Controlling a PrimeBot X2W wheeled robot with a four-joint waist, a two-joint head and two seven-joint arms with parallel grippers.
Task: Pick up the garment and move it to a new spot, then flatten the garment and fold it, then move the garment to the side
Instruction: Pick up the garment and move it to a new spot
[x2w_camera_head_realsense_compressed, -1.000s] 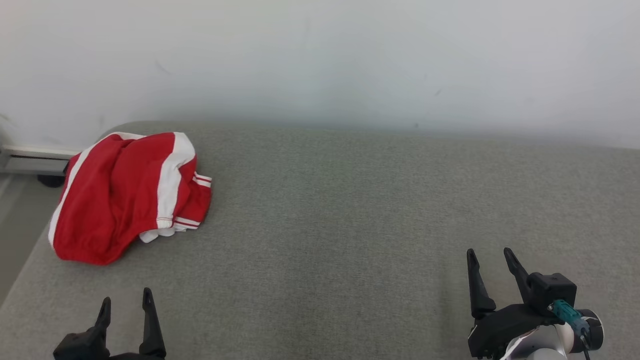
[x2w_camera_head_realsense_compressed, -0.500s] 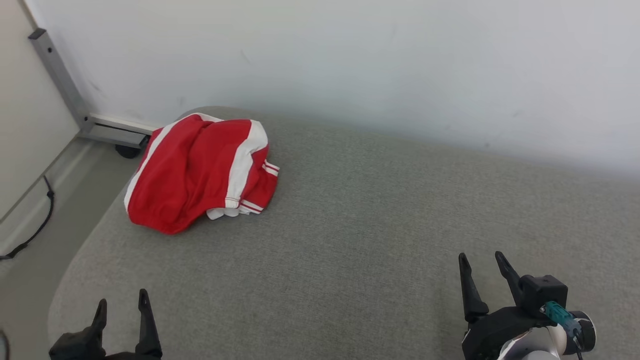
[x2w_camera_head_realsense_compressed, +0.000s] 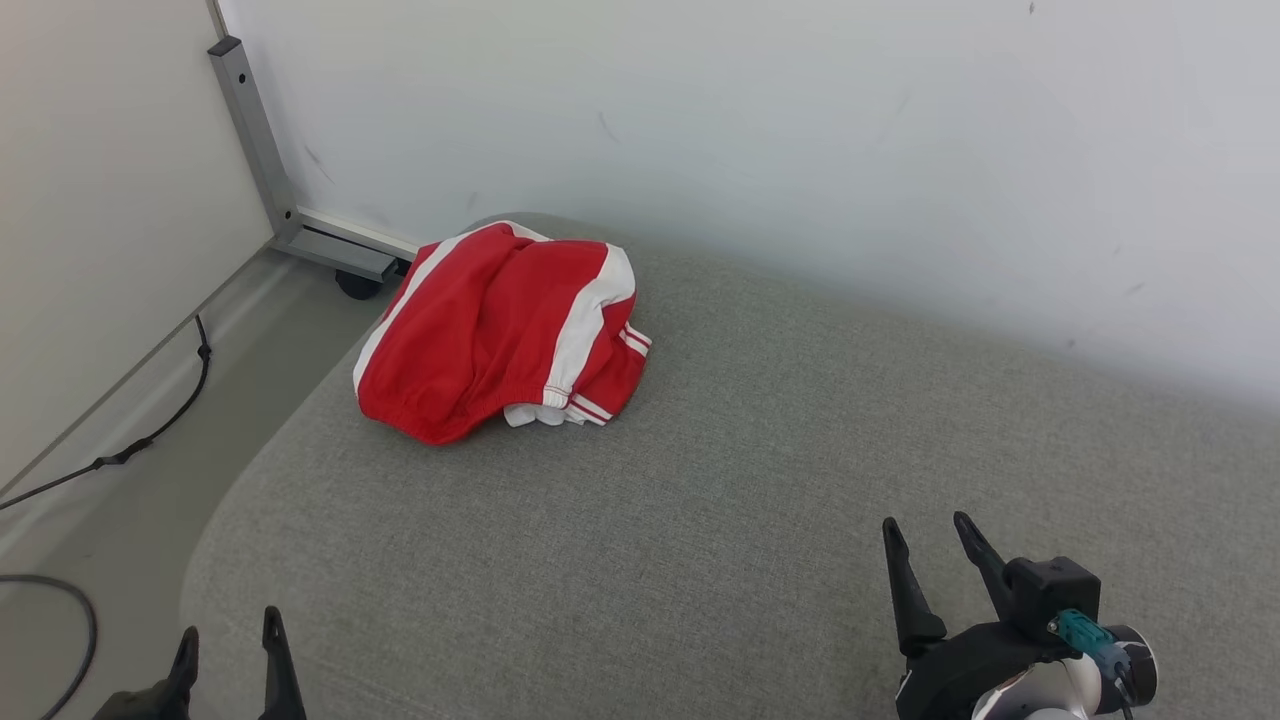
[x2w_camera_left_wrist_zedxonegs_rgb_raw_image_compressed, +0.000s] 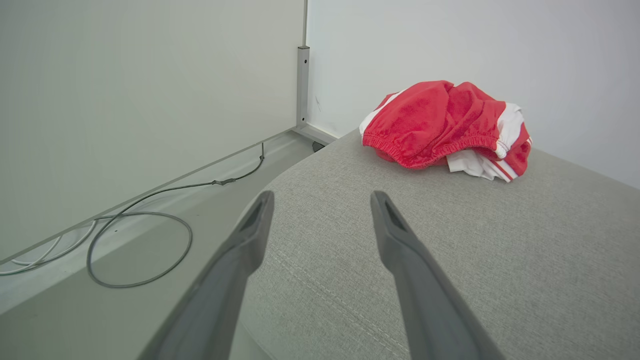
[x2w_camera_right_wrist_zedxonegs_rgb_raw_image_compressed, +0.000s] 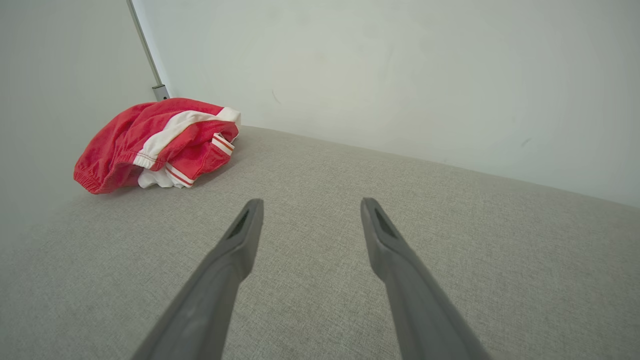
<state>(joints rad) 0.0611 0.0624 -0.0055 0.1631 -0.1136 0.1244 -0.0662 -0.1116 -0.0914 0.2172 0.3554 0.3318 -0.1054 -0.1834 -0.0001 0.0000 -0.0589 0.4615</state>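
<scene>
- The garment (x2w_camera_head_realsense_compressed: 500, 330) looks like red shorts with a white stripe (x2w_camera_head_realsense_compressed: 585, 320), lying in a loose heap. I judge it light, soft and limp, so it will sag and trail once lifted and will not keep any shape.
- It should not be slippery or fragile. The knit looks grippy enough, but a shallow pinch could catch just one layer and let the rest slide out.
- The best hold, I think, is the gathered elastic waistband (x2w_camera_left_wrist_zedxonegs_rgb_raw_image_compressed: 415, 150) on the near edge of the heap. It is thick, easy to find, and will carry the whole piece.
- The garment sits at the far left corner of the grey bench (x2w_camera_head_realsense_compressed: 700, 480), close to the wall and near the rounded edge above the floor.
- My left pincer (x2w_camera_head_realsense_compressed: 228, 625) has its fingers spread apart and holds nothing. The garment is ahead of it and a little to its right, well apart.
- My right pincer (x2w_camera_head_realsense_compressed: 925, 522) is also spread wide and empty. The garment lies far off to its left and ahead, across bare bench fabric.
- I judge the left pincer the nearer one for the first reach.
</scene>
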